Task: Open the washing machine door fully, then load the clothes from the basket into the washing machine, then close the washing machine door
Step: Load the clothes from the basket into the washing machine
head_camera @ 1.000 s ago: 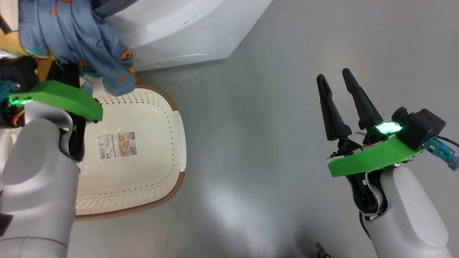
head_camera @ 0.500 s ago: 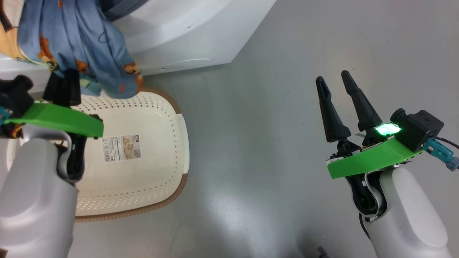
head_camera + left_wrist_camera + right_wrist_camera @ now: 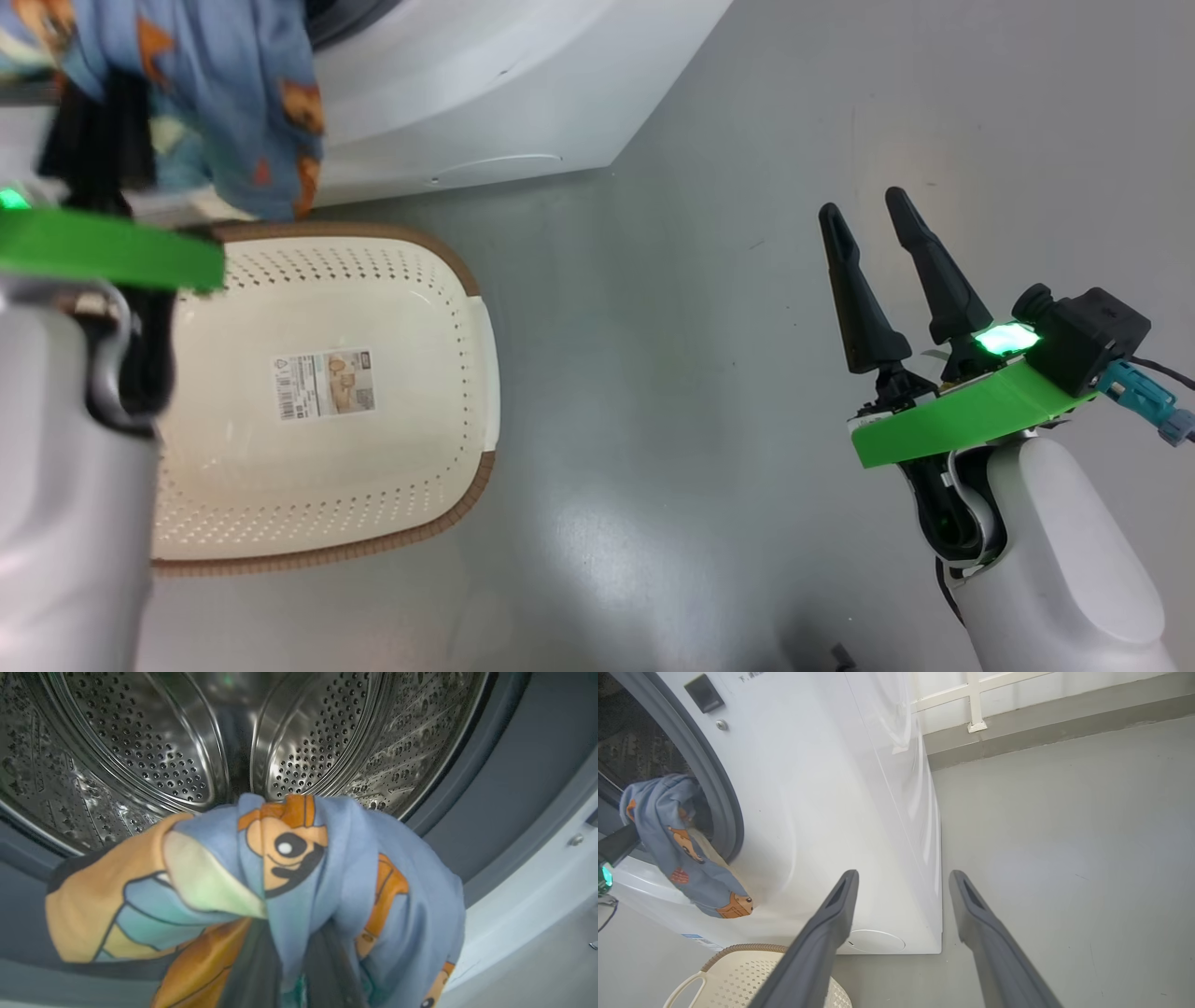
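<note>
Holding one bunch of clothes (image 3: 289, 868), the left gripper (image 3: 293, 970) has its two dark fingers squeezed shut on the blue cloth, which flops over them. Several orange bear faces look out from the folds. The bunch hangs right at the round mouth of the one washing machine (image 3: 822, 788), in front of the shiny steel drum (image 3: 187, 742) with its many little holes. One grey rubber ring (image 3: 490, 788) goes around the drum. Part of the cloth dangles down over the white front of the machine. Near the machine, on the grey floor (image 3: 653, 373), sits one cream basket (image 3: 471, 373) with a brown rim and one label (image 3: 324, 384) on its bottom. Well off to the other side, the right gripper (image 3: 864, 207) hangs over the floor with its two fingers spread apart, holding nothing.
</note>
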